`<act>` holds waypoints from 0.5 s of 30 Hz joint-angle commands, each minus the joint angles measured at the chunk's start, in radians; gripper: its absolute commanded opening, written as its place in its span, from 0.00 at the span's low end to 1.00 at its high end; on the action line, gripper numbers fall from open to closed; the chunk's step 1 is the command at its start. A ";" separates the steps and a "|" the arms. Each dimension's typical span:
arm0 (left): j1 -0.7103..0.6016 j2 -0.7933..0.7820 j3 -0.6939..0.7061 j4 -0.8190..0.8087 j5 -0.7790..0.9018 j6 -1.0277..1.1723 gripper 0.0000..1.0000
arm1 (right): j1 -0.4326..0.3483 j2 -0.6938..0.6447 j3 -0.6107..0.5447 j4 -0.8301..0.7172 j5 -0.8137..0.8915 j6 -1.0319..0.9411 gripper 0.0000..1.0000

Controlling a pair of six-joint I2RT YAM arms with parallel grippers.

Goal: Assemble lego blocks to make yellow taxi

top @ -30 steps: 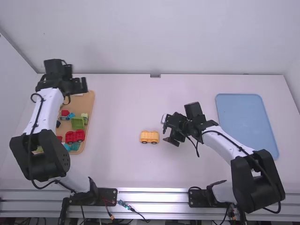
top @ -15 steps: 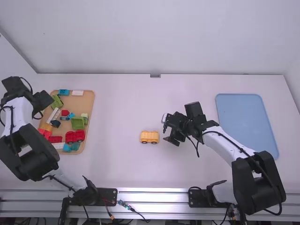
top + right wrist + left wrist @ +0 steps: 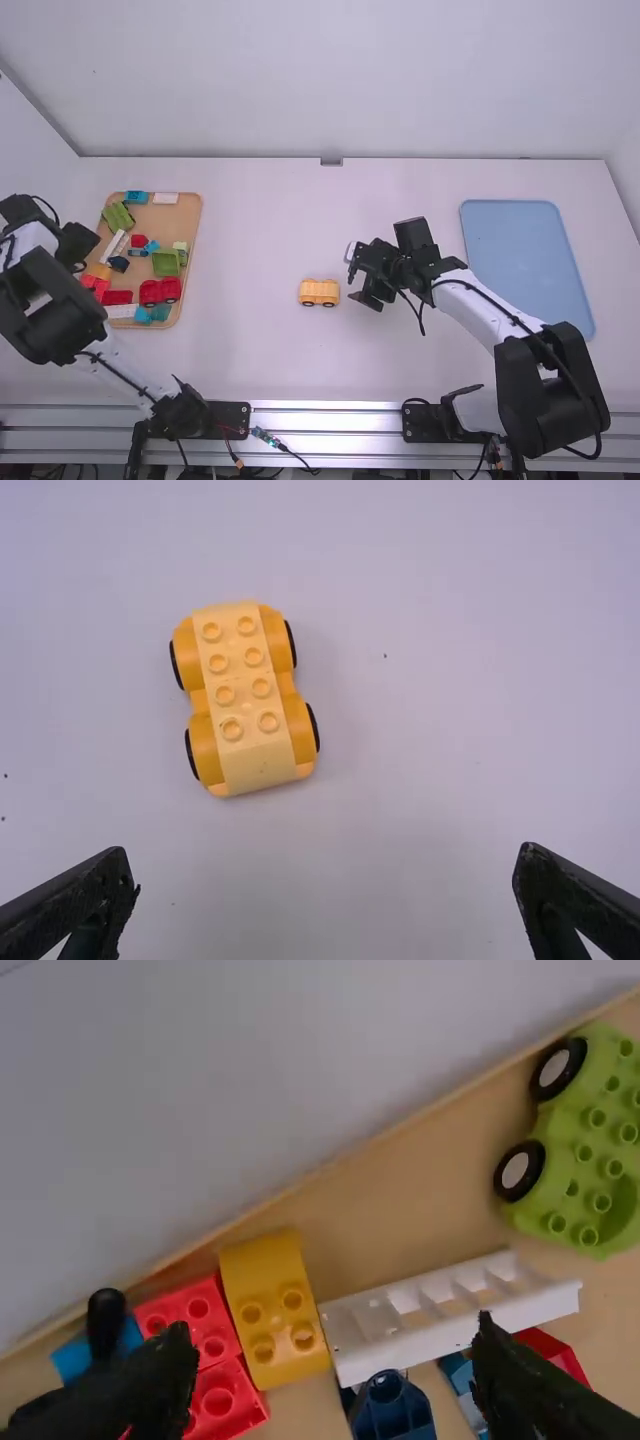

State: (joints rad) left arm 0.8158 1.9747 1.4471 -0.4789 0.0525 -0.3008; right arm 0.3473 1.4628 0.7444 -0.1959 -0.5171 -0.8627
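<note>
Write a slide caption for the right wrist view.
A yellow wheeled block, studs on top, rests on the white table before the right arm's open pincer.

Soft, even light brightens the white table (image 3: 400, 350) in the high view, with pale glints along the metal rail (image 3: 330, 407). The left wrist view is dimmer, its foreground darkest; in the right, a faint shadow edges the yellow car base (image 3: 240, 700).
</note>
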 commanded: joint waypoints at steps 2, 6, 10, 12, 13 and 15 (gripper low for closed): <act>-0.018 0.025 0.023 -0.002 0.010 -0.005 0.62 | -0.001 -0.017 -0.004 -0.005 -0.005 0.002 1.00; -0.019 0.025 0.015 -0.003 -0.059 -0.045 0.48 | 0.001 -0.017 -0.004 -0.011 -0.005 0.000 1.00; -0.013 0.025 -0.012 0.026 -0.096 -0.076 0.54 | 0.001 -0.017 -0.004 -0.012 -0.005 -0.002 1.00; -0.011 0.025 -0.037 0.060 -0.095 -0.105 0.57 | -0.001 -0.017 -0.004 -0.013 -0.005 -0.002 1.00; -0.012 0.025 -0.050 0.079 -0.095 -0.111 0.59 | 0.000 -0.017 -0.004 -0.014 -0.005 -0.002 1.00; -0.023 0.025 -0.084 0.127 -0.095 -0.114 0.59 | 0.000 -0.017 -0.004 -0.015 -0.005 -0.002 1.00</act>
State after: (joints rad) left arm 0.8013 1.9907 1.4094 -0.3653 -0.0242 -0.3866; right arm 0.3477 1.4628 0.7444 -0.2054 -0.5167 -0.8658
